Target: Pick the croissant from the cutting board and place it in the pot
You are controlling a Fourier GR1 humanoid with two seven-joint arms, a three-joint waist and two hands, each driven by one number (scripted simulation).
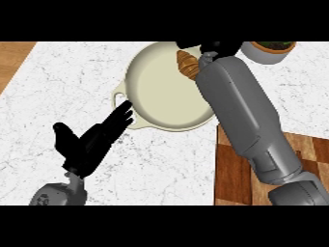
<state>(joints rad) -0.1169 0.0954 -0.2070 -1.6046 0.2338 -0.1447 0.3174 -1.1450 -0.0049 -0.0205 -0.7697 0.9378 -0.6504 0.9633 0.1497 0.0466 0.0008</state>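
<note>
Nearest, the left hand rests open on the marble counter, fingertips by the pot handle. Farther, the right hand is beside the croissant over the pot's far rim.

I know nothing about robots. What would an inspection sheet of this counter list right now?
Surface: white marble counter; wood strip at far left.
Job's things: croissant inside the cream pot near its far rim; cutting board bare where visible.
Clutter: potted plant at top right.
Robot hands: left robot hand open, fingertips by the pot's handle; right robot hand over the pot's far rim beside the croissant, fingers hidden.
Cables: nothing seen.
Surroundings: nothing seen beyond the counter.
</note>
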